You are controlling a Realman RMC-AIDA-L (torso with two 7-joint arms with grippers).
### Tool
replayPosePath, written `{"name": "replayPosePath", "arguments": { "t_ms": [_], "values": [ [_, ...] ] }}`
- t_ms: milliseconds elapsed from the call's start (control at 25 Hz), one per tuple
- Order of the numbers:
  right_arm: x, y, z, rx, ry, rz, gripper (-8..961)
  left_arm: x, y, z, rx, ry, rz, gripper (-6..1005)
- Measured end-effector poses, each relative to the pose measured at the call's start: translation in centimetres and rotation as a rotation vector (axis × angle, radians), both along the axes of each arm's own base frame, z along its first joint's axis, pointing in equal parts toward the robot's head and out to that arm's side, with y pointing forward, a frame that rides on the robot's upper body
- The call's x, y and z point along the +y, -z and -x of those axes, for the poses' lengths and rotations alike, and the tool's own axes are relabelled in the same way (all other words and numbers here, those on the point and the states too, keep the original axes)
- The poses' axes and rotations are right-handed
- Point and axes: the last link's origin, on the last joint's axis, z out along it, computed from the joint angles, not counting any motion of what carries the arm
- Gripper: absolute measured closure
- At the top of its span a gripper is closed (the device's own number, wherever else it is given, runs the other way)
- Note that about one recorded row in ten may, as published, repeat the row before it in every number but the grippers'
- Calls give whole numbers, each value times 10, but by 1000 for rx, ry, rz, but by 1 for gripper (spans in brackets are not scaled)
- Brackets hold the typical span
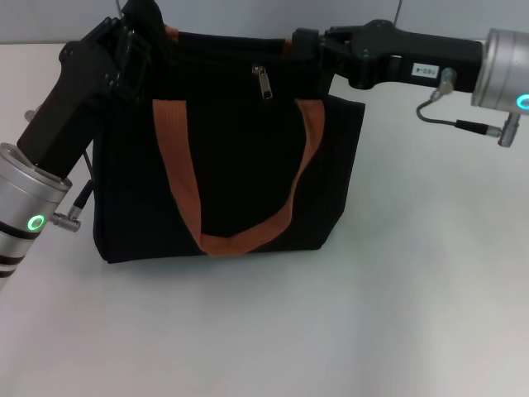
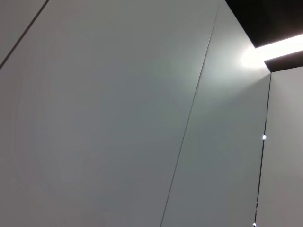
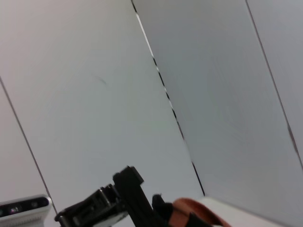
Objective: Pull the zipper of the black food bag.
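The bag (image 1: 240, 157) stands upright on the white worktop (image 1: 397, 314), far from the near edge. The zipper (image 1: 263, 81) hangs mid-top. The left gripper (image 1: 142, 41) meets the bag's upper left corner, the right gripper (image 1: 310, 50) its upper right; whether either grips cannot be told.

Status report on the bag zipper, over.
Left gripper at bag's top left corner, right gripper at top right corner. Zipper untouched, hanging mid zip line. Nothing in the way.
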Motion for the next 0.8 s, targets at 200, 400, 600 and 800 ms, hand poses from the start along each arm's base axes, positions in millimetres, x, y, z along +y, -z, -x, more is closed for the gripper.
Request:
{"name": "replayPosePath", "arguments": {
  "t_ms": [200,400,600,800],
  "values": [
    [-8,3,-3,-7,-76,-35,863,2,0,-4,-3,14,3,927],
    [-14,15,-2,-51,-130,-19,773,4,2,-8,-2,28,10,927],
    [-16,17,-5,-58,-130,-18,656,5,2,-10,-4,34,12,926],
    [-19,16,-14,-49,-94,-17,558,7,3,-15,-10,46,19,926]
  ]
}}
